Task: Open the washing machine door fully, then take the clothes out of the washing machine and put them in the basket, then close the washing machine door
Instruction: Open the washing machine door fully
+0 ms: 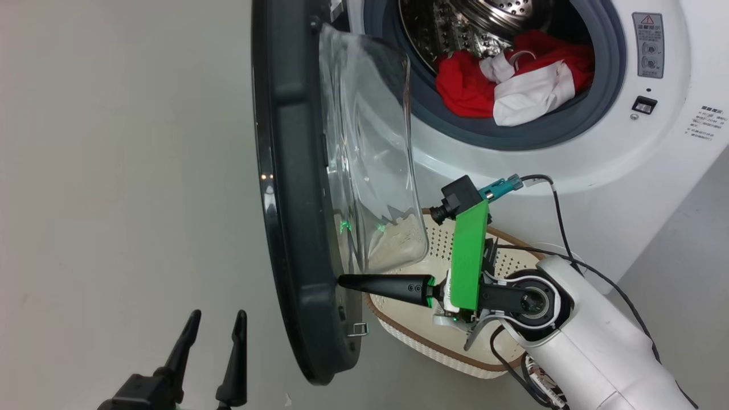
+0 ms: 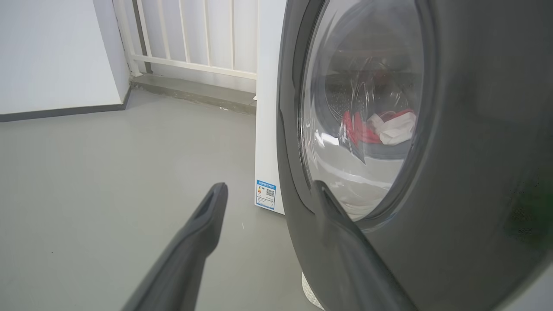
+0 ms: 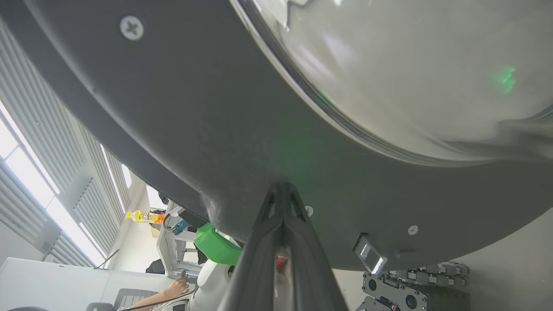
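One step of three looks nearly done: the washing machine door [image 1: 290,228] stands wide, left of centre, your right gripper [image 1: 345,281] pinched shut and empty against its inner rim. Your left gripper [image 1: 219,319] gapes empty, lower left. The clothes [image 1: 464,91] lie in the drum [image 1: 455,28], upper right; the basket [image 1: 398,327] is unfilled.

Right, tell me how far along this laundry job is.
Done: the washing machine door stands well open. In hand: the shut right gripper has its tips against the door's inner rim, apparently pushing it fully open; the left gripper hangs open outside it. Left: the clothes lie in the washing machine, the basket on the floor looks empty where it shows, and the door needs closing afterwards.
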Motion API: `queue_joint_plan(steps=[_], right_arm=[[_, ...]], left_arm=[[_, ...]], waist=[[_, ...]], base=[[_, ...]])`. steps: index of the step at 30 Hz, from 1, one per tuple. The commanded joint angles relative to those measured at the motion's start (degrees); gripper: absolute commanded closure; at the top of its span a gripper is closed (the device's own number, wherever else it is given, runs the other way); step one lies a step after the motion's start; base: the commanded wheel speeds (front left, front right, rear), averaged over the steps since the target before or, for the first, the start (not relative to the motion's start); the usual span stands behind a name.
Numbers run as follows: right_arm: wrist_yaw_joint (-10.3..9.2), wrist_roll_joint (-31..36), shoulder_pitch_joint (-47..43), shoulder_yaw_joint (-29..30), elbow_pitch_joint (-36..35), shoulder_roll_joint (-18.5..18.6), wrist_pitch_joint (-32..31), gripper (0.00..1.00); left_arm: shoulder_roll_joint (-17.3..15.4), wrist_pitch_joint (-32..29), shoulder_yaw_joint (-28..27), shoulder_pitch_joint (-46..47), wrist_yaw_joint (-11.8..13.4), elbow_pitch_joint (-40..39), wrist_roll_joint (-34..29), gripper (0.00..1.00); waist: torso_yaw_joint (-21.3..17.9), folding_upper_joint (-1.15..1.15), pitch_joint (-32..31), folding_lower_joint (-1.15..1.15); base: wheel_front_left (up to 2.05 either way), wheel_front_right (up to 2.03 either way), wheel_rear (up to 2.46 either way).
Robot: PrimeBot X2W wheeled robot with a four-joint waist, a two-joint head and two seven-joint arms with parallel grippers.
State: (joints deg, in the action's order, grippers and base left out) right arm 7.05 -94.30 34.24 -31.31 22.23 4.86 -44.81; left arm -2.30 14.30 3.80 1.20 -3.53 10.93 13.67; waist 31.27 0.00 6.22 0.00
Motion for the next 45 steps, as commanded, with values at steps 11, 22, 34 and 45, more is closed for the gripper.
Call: queue_joint_plan(steps=[11, 22, 34, 45], right_arm=[[0.44, -0.69, -0.09, -0.45, -1.99, -1.98, 2.09, 1.0], [0.44, 2.46, -4.17, 1.96, -2.19, -1.19, 4.69, 0.16], [0.44, 5.05, -9.87, 4.59, -1.97, 2.23, 9.98, 0.0], [0.44, 7.48, -15.1, 6.2, -0.85, 5.48, 18.1, 0.0]], left_arm=[[-0.58, 0.7, -2.05, 0.48, -0.35, -1.16, -0.57, 0.0], [-0.58, 0.7, -1.83, 0.99, -1.59, 0.43, -1.96, 0.0], [-0.58, 0.7, -3.63, 1.46, -2.79, 2.05, -2.72, 0.0], [-0.58, 0.7, -5.09, 1.27, -3.12, 2.18, -2.91, 0.0]], waist=[[-0.34, 0.0, -1.0, 0.0], [-1.0, 0.0, -2.64, 0.0], [-3.89, 0.0, -3.44, 0.0], [-5.59, 0.0, -3.69, 0.0]], base=[[0.0, 0.0, 0.0], [0.0, 0.0, 0.0], [0.0, 0.0, 0.0], [0.0, 0.0, 0.0]])
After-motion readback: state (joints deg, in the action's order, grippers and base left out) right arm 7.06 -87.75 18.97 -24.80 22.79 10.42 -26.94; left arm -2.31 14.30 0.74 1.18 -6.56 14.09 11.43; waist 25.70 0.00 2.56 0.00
